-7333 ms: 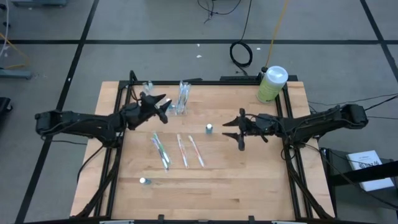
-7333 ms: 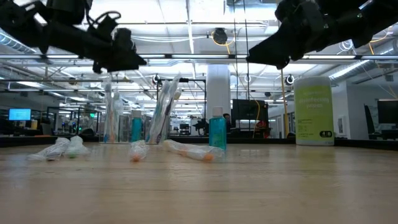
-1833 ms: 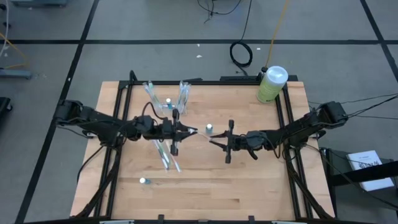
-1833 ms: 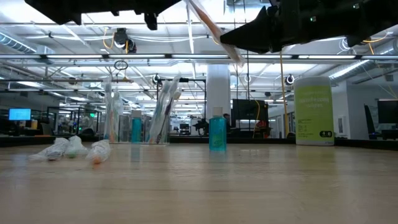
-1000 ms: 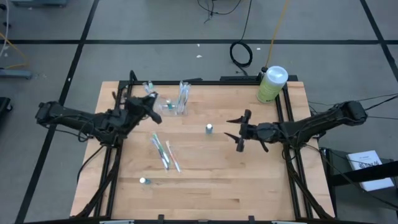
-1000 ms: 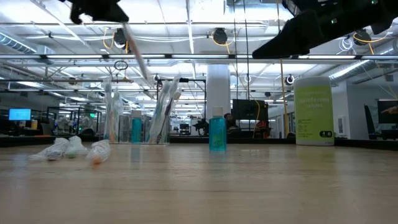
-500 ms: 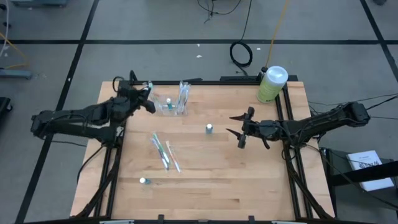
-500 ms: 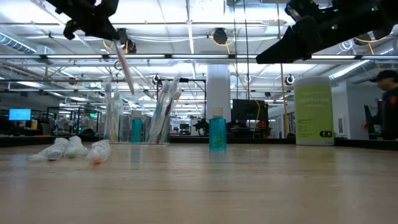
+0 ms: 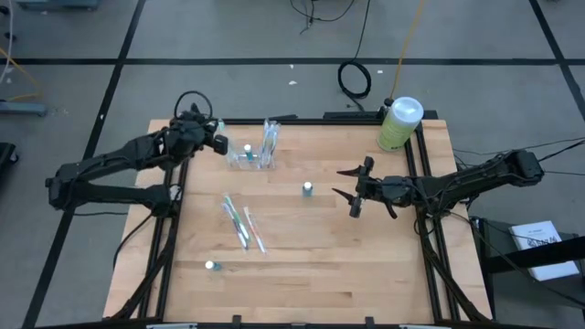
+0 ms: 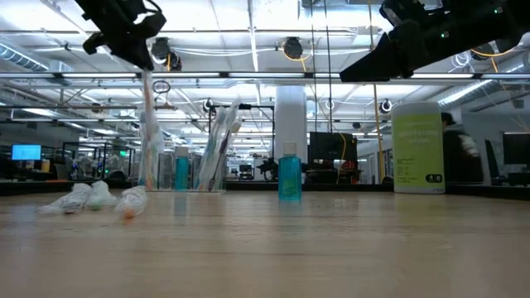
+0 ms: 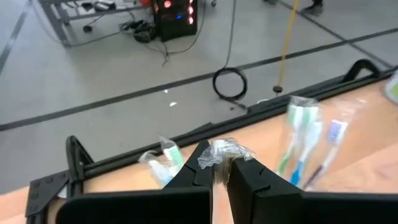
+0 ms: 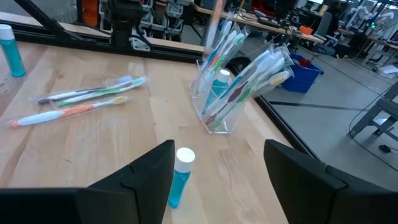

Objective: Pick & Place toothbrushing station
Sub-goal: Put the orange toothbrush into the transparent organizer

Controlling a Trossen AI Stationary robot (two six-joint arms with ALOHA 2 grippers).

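The toothbrushing station (image 9: pixel 253 153) is a clear holder with several toothbrushes standing in it, near the table's far edge. It also shows in the low view (image 10: pixel 207 153) and the right wrist view (image 12: pixel 231 87). My left gripper (image 9: pixel 221 144) is above the holder's left end, shut on a wrapped toothbrush (image 10: pixel 148 124). The brush hangs upright, its lower end down at the holder's left compartment. My right gripper (image 9: pixel 353 192) is open and empty at mid-table right, raised above the wood. My left gripper pinches the wrapped toothbrush by its top end, where the clear wrapper (image 11: pixel 219 152) bunches up between the two fingers. The fingers come from above, slanting down. The brush hangs upright below them; whether its lower end rests inside the compartment I cannot tell.
A small blue bottle with a white cap (image 9: pixel 308 189) stands at mid-table, just ahead of my right gripper (image 12: pixel 180 177). Several wrapped toothbrushes (image 9: pixel 241 225) lie left of centre. Another small bottle (image 9: pixel 211 266) stands near the front left. A large green bottle (image 9: pixel 398 123) stands at the far right corner.
My left gripper has carried the wrapped toothbrush toward the far edge, over the holder's left end. The brush has swung from slanted to upright and come down toward the left compartment.
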